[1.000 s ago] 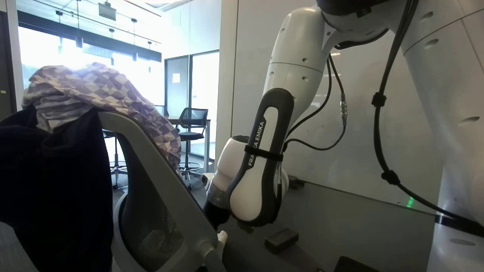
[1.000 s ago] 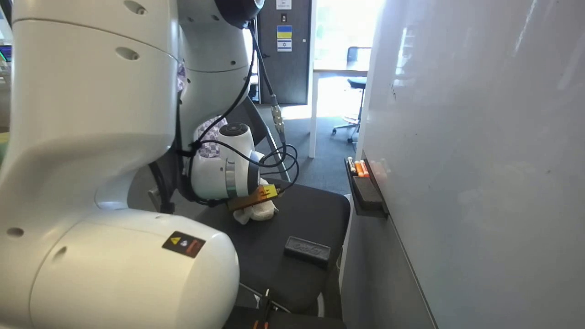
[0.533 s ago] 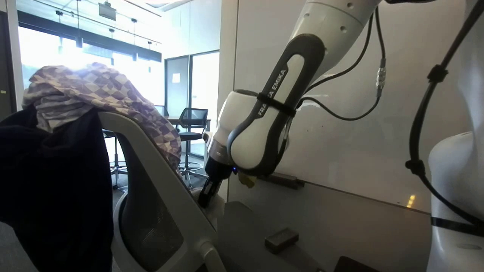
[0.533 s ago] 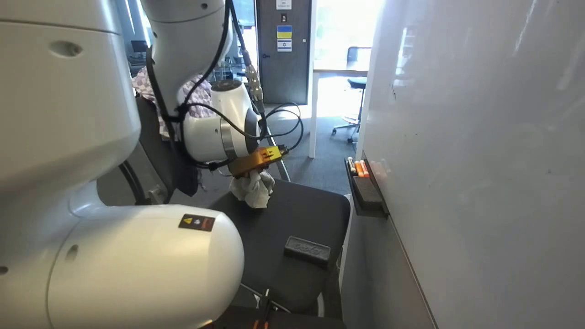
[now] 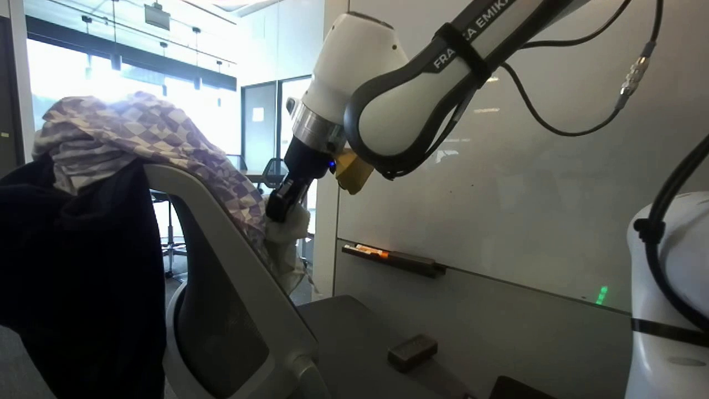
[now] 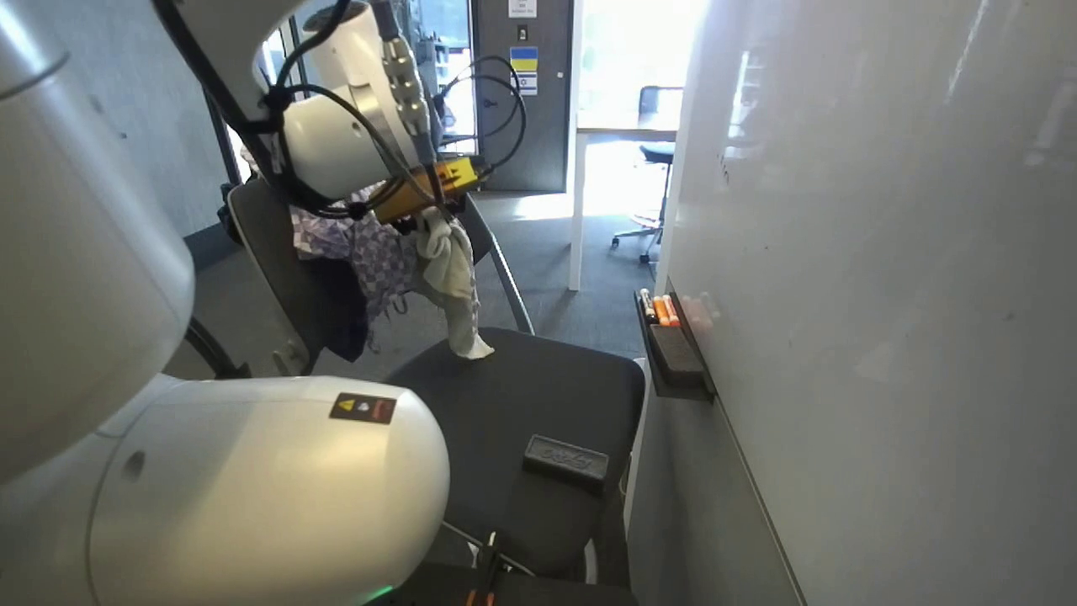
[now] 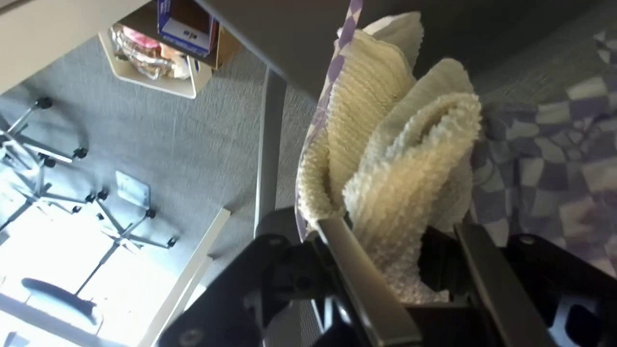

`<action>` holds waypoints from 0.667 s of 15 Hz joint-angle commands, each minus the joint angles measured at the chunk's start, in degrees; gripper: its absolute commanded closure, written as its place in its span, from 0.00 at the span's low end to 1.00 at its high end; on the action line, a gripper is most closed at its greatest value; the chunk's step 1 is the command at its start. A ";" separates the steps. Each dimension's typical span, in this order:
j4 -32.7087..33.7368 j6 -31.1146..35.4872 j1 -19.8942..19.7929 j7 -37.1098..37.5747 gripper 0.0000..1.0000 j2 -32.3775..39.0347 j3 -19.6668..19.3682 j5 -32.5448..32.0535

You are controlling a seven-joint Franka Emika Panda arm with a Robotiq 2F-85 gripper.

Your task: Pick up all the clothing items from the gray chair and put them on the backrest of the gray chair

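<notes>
Black jaws clamp cream-white textured cloth, hanging in front of gray mesh chair backrest; can't tell if its lower end touches the dark padded seat. Purple-and-white checkered cloth and dark navy cloth drape over the backrest. Black rectangular block sits on the seat.

The wide glass window blazed (what glare!), the glossy white whiteboard gleamed in streaks, and gray carpet stretched to the dark flat door.
</notes>
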 commanded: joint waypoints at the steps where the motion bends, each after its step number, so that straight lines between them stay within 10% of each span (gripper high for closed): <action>1: 3.45 -2.16 -3.37 8.30 0.95 -4.11 5.70 -6.30; 10: 10.44 4.74 -9.70 24.48 0.95 -5.37 16.16 -19.11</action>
